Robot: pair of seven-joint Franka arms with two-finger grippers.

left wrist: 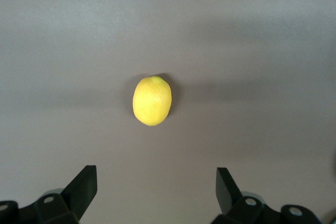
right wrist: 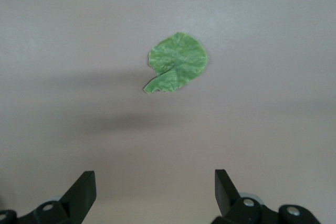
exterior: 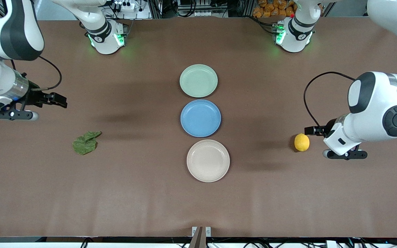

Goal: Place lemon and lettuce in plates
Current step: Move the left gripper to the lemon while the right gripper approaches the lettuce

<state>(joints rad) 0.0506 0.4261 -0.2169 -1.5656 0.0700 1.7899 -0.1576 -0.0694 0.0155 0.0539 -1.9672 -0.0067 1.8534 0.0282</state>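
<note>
I saw lemon (exterior: pixel 302 142) and lettuce (exterior: pixel 85 143) on table, mint plate (exterior: pixel 198 80) and cream plate (exterior: pixel 208 160) unfilled | left gripper (left wrist: pixel 156 190) spread over lemon | right gripper (right wrist: pixel 155 190) spread near lettuce | both placements left

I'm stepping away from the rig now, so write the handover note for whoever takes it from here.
Left gripper: open, holds nothing, up over the table beside the lemon, toward the left arm's end.
Right gripper: open, holds nothing, up over the table near the lettuce, toward the right arm's end.
Plates: mint green plate, blue plate and beige plate stand in a row mid-table, the beige one nearest the front camera. Nothing lies in any of them.
Done: nothing placed yet.
Left: grasp the lemon and the lettuce, then put them in the mint green and beige plates.
</note>
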